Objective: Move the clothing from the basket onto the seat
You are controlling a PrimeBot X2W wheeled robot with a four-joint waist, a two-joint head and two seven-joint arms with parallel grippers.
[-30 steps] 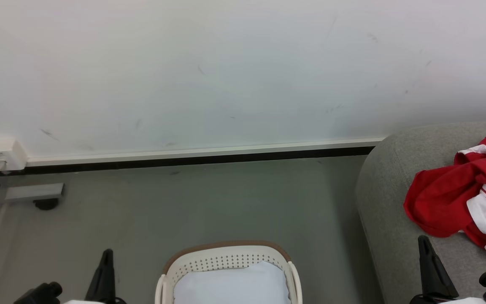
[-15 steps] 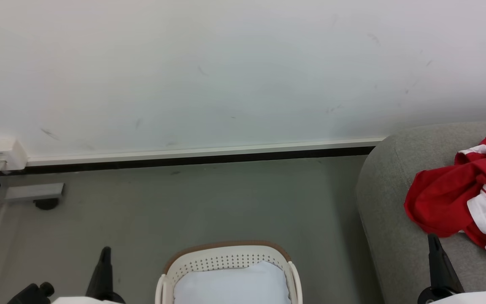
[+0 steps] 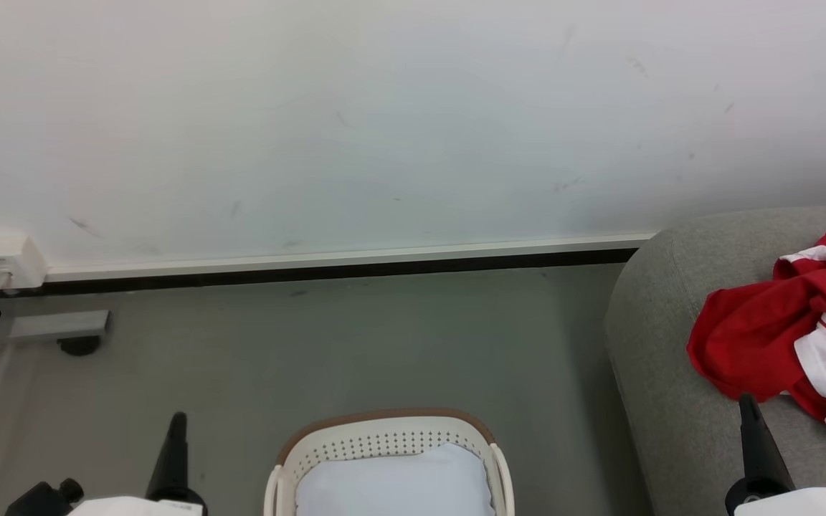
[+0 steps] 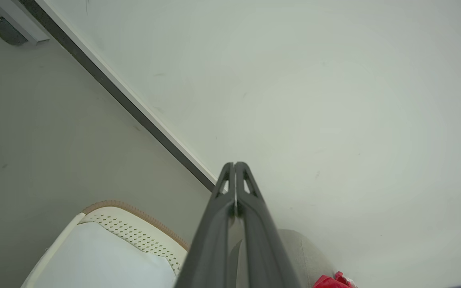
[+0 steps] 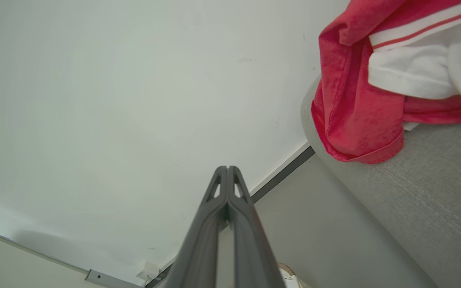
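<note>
**Grippers.** The left gripper [image 4: 235, 164] has its two long dark fingers pressed flat together and holds nothing. It stands to the left of the basket [image 3: 384, 418], above bare grey floor [image 3: 384, 337]. The right gripper [image 5: 227, 168] is closed and empty in the same way. It stands to the right of the basket, and in the head view its tip shows against the grey sofa [image 3: 653, 344], just beside the clothing's lower hem but apart from it.

**Progress.** The red-and-white clothing [image 3: 750, 337] lies in a crumpled heap on the sofa, to the right of the basket. The part of the basket in view holds a pale bluish-white pad [image 3: 395, 480] and no red fabric. Its near half is cut off by the lower edge of the head view, so its contents there cannot be told. On this evidence the transfer appears complete. At most, a check of the hidden half is left.

**Edges and room.**
- Right of the basket, the sofa's rounded side rises from the floor, and one red fold reaches close to that edge.
- Between the basket and the sofa runs a strip of open floor.
- Beyond the basket the floor is open as far as the dark skirting strip [image 3: 341, 271] and the white wall [image 3: 384, 129].
- Far left of the basket, a small white box [image 3: 6, 259] and a grey bracket [image 3: 58, 325] sit by the wall, well apart from both arms.
</note>
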